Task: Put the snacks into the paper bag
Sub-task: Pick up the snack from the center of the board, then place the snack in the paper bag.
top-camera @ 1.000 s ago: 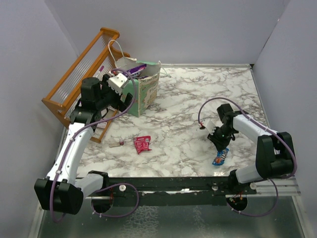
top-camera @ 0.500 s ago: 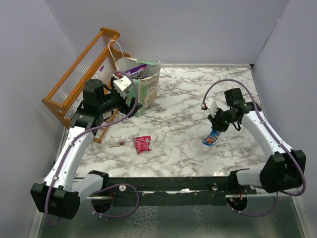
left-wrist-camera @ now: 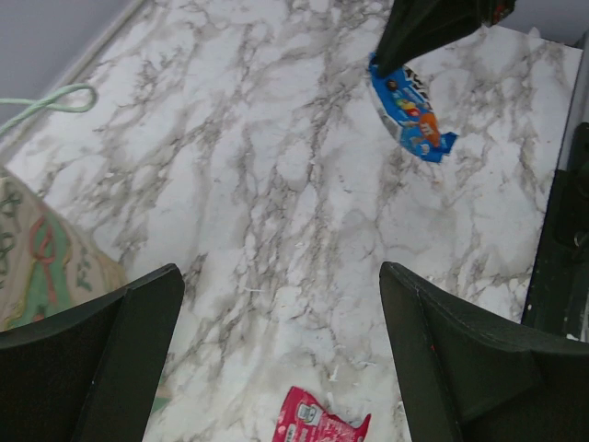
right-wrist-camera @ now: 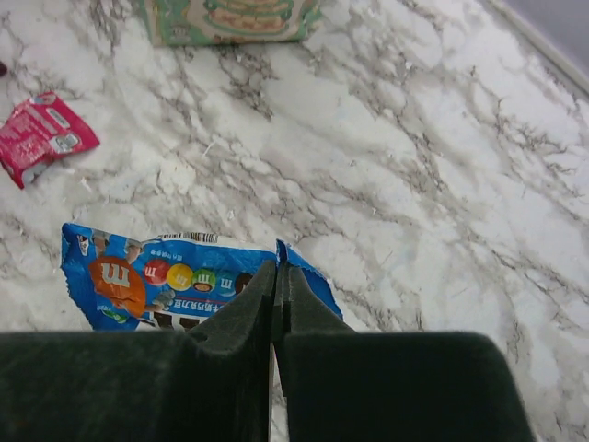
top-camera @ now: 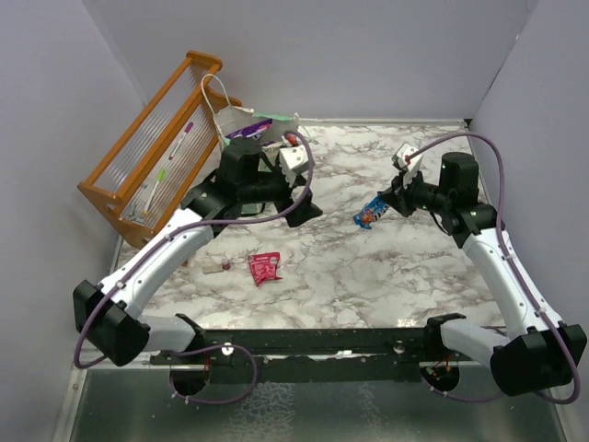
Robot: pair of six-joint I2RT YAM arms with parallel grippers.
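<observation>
My right gripper [top-camera: 390, 202] [right-wrist-camera: 276, 270] is shut on the edge of a blue snack packet [top-camera: 371, 214] [right-wrist-camera: 156, 281] [left-wrist-camera: 409, 110], which hangs above the marble table right of centre. A red snack packet [top-camera: 265, 267] [left-wrist-camera: 317, 425] [right-wrist-camera: 41, 133] lies flat near the front left. The mint and cream paper bag [top-camera: 267, 138] [left-wrist-camera: 46, 267] [right-wrist-camera: 230, 18] stands at the back left, partly hidden by my left arm, with snacks showing in its mouth. My left gripper [top-camera: 308, 206] [left-wrist-camera: 281, 272] hovers open and empty, just right of the bag.
An orange slatted rack [top-camera: 156, 138] leans in the back-left corner. A tiny red-capped tube [top-camera: 221, 267] lies left of the red packet. The bag's loose handle loop [left-wrist-camera: 46, 99] sticks out above the table. Grey walls close in the table on three sides.
My right gripper shut on the blue packet at the front right, lifted it and carried it back and left. My left arm swung from the bag's left side out over the table.
</observation>
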